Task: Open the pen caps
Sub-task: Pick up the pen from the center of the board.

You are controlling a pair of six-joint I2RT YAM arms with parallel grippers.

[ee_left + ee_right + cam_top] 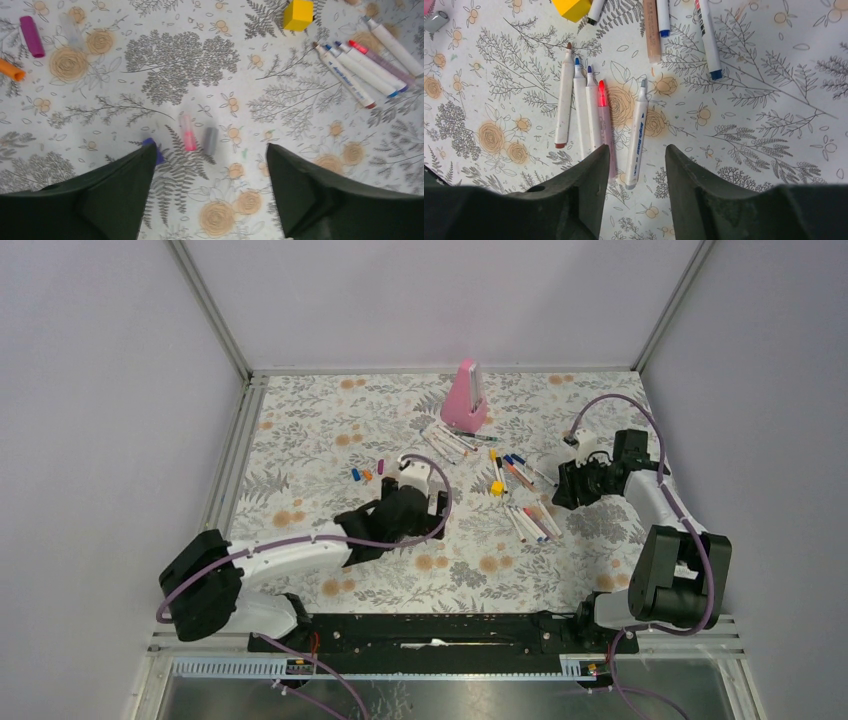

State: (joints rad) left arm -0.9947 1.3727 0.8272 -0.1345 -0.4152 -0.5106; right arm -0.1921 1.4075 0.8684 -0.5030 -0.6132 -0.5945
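The left gripper [210, 150] is hovering over the floral tablecloth [190, 60], its jaws standing spread wide and gripping nothing. Just past its fingertips, a pink pen cap [188, 132] and a grey pen cap [210, 140] are lying side by side on the cloth, loose and apart from both fingers. A blue pen cap [156, 151] is peeking out at the tip of the finger on the left of that view, partly hidden by it. Farther out to the left, an orange pen cap [11, 70] and a purple pen cap [32, 36] are lying on the cloth. A yellow cube [298, 14] is sitting farther off to the right, near a fan of uncapped white markers [360, 70].

The right gripper [637, 155] is pointing down over the right side of the cloth, its jaws standing apart and pinching nothing. The rear end of a grey-tipped marker [638, 125] is lying in the gap, with cloth showing on either side. Beside it, four more bare-tipped markers [580, 110] are lying in a row, the red-tipped one disappearing at the edge of one finger.

At the far edge of the cloth, the pink wedge-shaped object [466, 400] is standing upright
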